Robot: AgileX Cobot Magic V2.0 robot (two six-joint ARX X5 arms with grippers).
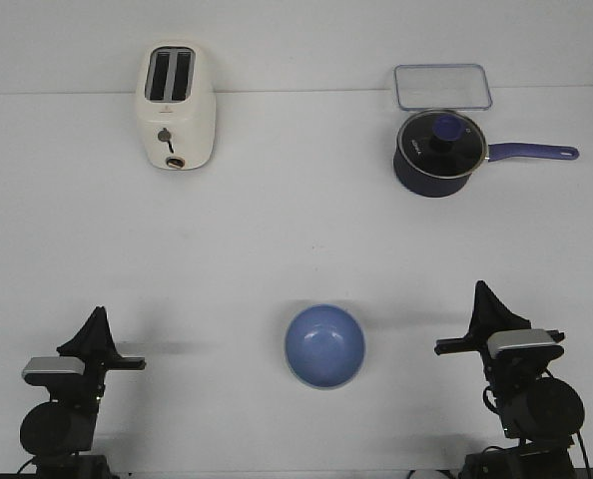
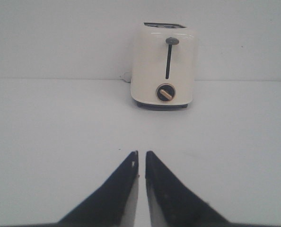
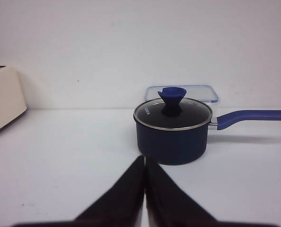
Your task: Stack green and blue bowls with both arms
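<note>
The periwinkle blue bowl (image 1: pixel 324 345) sits upright on the white table near the front, midway between the two arms. No separate mint green bowl shows in any view. My left gripper (image 1: pixel 99 313) is at the front left, empty, its fingers all but together with a thin slit between them (image 2: pixel 141 152). My right gripper (image 1: pixel 481 289) is at the front right, shut and empty (image 3: pixel 145 158). Both grippers are well apart from the bowl, one on each side of it.
A cream toaster (image 1: pixel 175 106) stands at the back left and shows in the left wrist view (image 2: pixel 164 65). A dark navy lidded saucepan (image 1: pixel 439 152) with a blue handle stands at the back right (image 3: pixel 172 130), with a clear plastic box (image 1: pixel 442 86) behind it.
</note>
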